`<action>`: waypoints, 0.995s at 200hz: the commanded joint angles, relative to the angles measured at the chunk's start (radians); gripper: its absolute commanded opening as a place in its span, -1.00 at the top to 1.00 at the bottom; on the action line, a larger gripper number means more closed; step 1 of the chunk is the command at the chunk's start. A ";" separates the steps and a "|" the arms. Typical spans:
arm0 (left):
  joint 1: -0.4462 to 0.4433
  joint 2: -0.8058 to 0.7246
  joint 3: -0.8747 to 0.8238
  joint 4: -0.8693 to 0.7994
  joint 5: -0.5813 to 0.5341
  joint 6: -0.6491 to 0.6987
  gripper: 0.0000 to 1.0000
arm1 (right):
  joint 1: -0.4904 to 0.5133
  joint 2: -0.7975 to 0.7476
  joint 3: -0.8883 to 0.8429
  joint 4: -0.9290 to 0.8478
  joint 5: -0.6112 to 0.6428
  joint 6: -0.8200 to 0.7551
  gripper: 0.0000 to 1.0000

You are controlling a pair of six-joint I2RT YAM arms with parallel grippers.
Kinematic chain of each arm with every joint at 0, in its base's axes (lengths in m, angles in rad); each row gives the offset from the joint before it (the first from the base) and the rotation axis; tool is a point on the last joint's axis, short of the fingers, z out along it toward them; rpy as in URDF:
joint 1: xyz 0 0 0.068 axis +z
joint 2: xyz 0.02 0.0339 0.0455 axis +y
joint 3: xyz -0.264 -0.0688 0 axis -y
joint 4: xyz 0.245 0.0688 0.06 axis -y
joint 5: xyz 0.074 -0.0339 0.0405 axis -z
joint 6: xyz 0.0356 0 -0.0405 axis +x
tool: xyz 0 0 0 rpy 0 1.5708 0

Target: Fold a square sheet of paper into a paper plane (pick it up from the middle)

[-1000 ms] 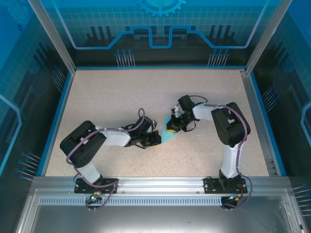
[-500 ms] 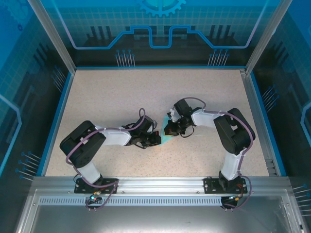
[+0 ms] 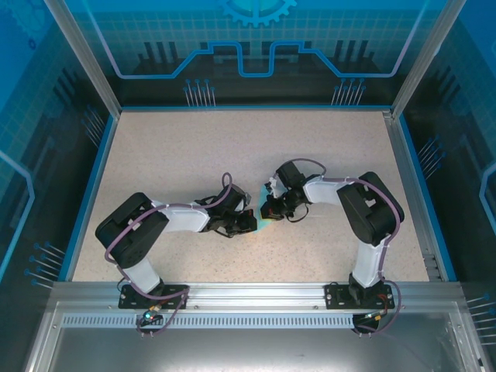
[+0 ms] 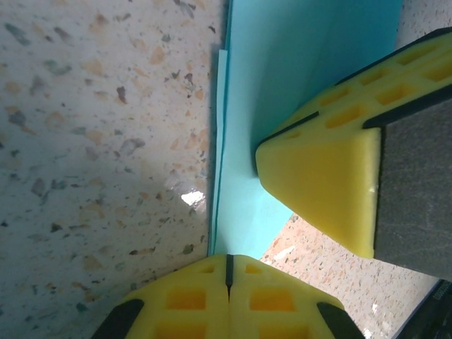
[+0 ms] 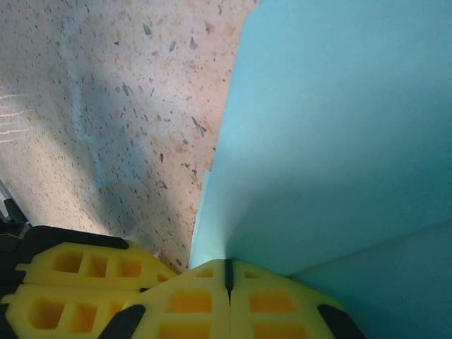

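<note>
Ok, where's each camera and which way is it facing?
Top: fixed above, behind, looking down at the table; both arms, left gripper and right gripper close together over the paper.
Left wrist: faces down at the paper; own shut fingers at bottom, right gripper beside.
Right wrist: faces down at the paper; own shut fingers at bottom.
Shared: both wrist views see the paper's edge.

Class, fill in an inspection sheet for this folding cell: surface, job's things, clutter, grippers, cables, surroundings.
Surface: speckled beige table.
Job's things: cyan paper sheet, folded layers showing at its edge, lying between the grippers.
Clutter: nothing seen.
Grippers: left gripper shut, tips at the sheet's corner; right gripper shut, tips against the sheet.
Cables: purple cables run along both arms, off the sheet.
Surroundings: blue printed walls; aluminium rail at the near edge.
</note>
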 commanded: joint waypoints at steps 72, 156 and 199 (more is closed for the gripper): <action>-0.018 0.050 -0.055 -0.238 -0.031 -0.012 1.00 | -0.160 0.071 0.046 0.015 0.081 0.024 0.94; -0.019 0.053 -0.063 -0.224 -0.024 -0.011 1.00 | -0.276 0.150 0.190 -0.031 0.128 -0.010 0.94; -0.019 0.053 -0.051 -0.228 -0.026 -0.001 1.00 | -0.316 0.147 0.269 -0.086 0.154 -0.038 0.94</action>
